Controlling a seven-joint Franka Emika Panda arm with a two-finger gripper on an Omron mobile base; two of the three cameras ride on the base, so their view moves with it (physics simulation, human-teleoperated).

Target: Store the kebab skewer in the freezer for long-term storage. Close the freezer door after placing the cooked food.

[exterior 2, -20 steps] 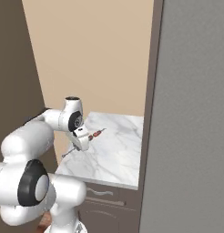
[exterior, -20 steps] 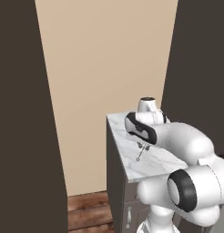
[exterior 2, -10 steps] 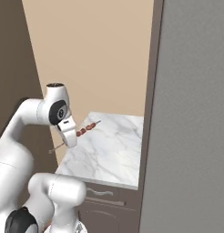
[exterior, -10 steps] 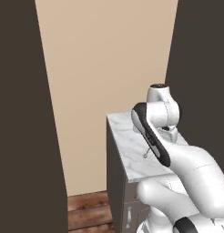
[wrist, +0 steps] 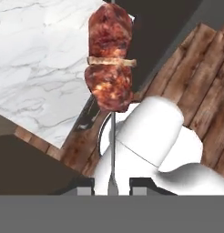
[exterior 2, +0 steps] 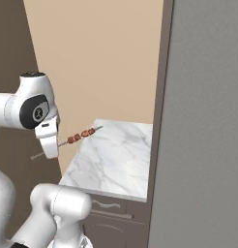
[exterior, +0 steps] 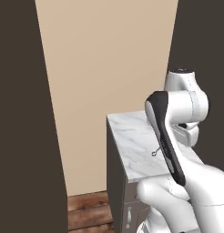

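I had the claw clamped on the skewer, which hung in the air above the near left edge of the marble worktop. Its meat chunks sat toward the far end. The grey freezer door stood at right.

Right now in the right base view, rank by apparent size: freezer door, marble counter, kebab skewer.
1. Freezer door, largest, though it is nearest the camera.
2. Marble counter.
3. Kebab skewer, smallest, held in the gripper.
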